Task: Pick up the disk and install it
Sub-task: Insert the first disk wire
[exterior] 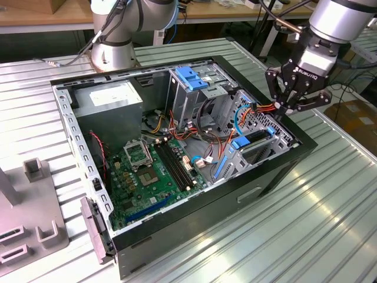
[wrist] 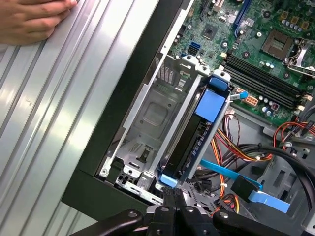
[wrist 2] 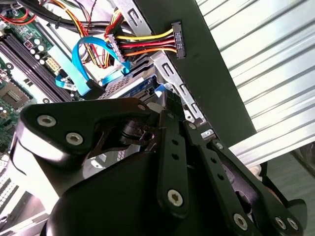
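Exterior view: gripper (exterior: 287, 109) hangs over the 3 o'clock edge of the open computer case (exterior: 277, 171). Its fingers are drawn together at the tips, and nothing can be made out between them. The disk (exterior: 257, 137) sits just below it, at about 7 to 8 o'clock from the fingertips. It stands on edge in a slot of the metal cage (exterior: 277, 132) along the case wall. The tips are very near the disk's closest end, but I cannot tell if they touch it. In the first wrist view the gripper (wrist: 176, 196) points at that same end of the disk (wrist: 189, 142). The disk shows as a thin dark slab seen edge-on, with blue plastic rails along it, a wide blue tab (wrist: 211, 104) near its far end and a small blue tip (wrist: 167, 181) at the near end. An empty metal bay (wrist: 152, 113) lies right beside it, between the disk and the black wall. A flat blue cable (wrist: 224, 172) runs past the near end. The second wrist view shows the gripper (wrist 2: 167, 105) from behind, with a black plug (wrist 2: 176, 39) on red, yellow and orange wires hanging loose near the case wall. The motherboard (exterior: 147, 171) fills the case floor at 9 o'clock from the disk, and the grey power box (exterior: 109, 100) sits at 10 o'clock. The case rests on a ribbed metal table (exterior: 330, 224). A person's hand (wrist: 29, 19) lies flat on the table, well apart from the case.
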`<state>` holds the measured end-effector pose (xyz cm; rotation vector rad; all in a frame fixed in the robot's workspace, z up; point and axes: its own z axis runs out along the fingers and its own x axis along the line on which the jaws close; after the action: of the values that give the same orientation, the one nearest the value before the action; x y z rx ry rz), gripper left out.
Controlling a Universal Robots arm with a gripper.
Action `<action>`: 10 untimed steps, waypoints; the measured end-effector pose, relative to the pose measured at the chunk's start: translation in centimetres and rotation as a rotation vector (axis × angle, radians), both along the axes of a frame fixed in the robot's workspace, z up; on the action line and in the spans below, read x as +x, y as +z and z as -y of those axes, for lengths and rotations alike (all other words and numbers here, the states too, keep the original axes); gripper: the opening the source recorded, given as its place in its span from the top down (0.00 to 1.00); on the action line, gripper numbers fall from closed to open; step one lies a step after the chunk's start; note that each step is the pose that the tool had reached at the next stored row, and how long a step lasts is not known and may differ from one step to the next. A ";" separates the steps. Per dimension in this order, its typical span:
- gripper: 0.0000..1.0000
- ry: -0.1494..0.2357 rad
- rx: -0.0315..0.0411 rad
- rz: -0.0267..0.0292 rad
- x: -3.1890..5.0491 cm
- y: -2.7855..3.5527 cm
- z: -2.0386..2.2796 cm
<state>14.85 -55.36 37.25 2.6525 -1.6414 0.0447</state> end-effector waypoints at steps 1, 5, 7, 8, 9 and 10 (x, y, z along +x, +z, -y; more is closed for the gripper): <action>0.89 0.000 0.0000 0.0000 0.03 0.09 0.00; 0.89 0.003 -0.0003 -0.0011 0.24 0.35 -0.02; 0.82 0.005 -0.0004 -0.0014 0.34 0.40 -0.03; 0.82 0.008 -0.0015 -0.0015 0.39 0.40 -0.04; 0.82 0.011 -0.0019 -0.0015 0.42 0.41 -0.04; 0.82 0.013 -0.0019 -0.0014 0.43 0.41 -0.05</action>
<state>15.27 -55.31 37.66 2.6611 -1.6232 0.0445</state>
